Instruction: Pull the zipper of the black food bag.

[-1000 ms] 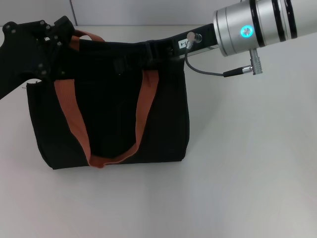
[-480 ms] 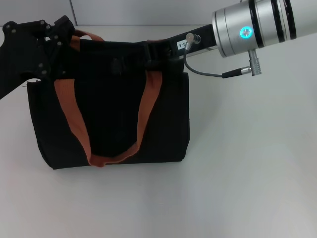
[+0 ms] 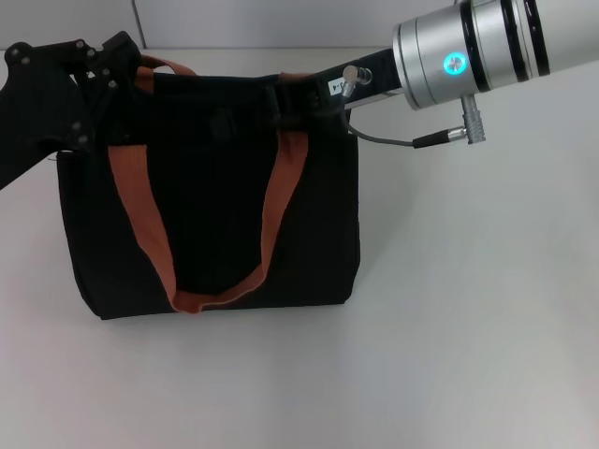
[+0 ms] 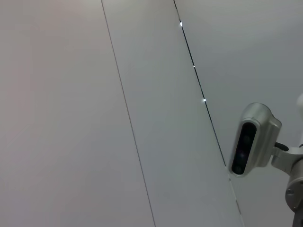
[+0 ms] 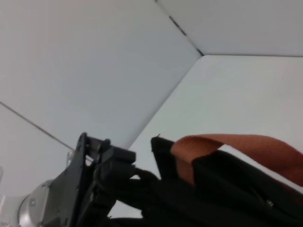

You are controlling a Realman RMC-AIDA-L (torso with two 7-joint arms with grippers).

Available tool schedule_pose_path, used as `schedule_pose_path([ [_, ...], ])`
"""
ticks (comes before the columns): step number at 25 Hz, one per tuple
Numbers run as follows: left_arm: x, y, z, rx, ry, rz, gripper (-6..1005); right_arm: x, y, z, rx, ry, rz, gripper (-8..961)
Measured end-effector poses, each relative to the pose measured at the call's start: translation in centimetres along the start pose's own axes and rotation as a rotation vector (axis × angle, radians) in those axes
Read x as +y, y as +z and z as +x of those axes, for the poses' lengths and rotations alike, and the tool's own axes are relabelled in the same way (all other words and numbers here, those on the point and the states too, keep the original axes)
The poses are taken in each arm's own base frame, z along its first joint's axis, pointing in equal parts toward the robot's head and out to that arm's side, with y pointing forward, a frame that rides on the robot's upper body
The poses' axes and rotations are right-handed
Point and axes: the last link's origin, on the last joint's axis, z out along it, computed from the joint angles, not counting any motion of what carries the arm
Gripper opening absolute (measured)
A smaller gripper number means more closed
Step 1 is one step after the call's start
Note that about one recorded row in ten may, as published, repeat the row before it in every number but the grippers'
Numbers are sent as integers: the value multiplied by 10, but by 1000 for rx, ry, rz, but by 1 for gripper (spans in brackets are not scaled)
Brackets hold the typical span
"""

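The black food bag (image 3: 215, 215) stands upright on the white table, its orange-brown straps (image 3: 281, 187) hanging down its front. My left gripper (image 3: 117, 89) is at the bag's top left corner and shut on the fabric edge. It also shows in the right wrist view (image 5: 118, 170), beside the bag (image 5: 227, 198) and a strap (image 5: 227, 144). My right gripper (image 3: 285, 101) reaches in from the right and sits on the bag's top edge, where the right strap meets it. The zipper pull is hidden, black against black under the right gripper.
The white table (image 3: 468, 309) spreads to the right of and in front of the bag. A pale wall stands close behind. The right arm's grey cable (image 3: 393, 140) hangs by the bag's top right corner. The left wrist view shows only wall panels and a grey camera head (image 4: 248, 139).
My right arm has shifted a little to the left along the bag's top edge. The bag's upper right side has shifted slightly to the right. The left gripper has stayed in place.
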Motion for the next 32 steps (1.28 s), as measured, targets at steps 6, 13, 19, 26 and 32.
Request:
schedule_pose_path([
  [6,1,-1,0,1,-1,0,43,0,3,1,7,-22,11,235],
  [13,1,-2,0,0,-3,1,48,1,2,-1,-1,-47,29,83],
  [19,2,-4,0,3,-5,0,53,-1,-10,0,-27,-59,79,-2],
  [26,2,-4,0,3,-4,2,57,-3,-28,7,-51,-50,144,-3],
  [32,1,-6,1,6,-1,11,62,-3,-47,13,-91,-47,190,-2],
])
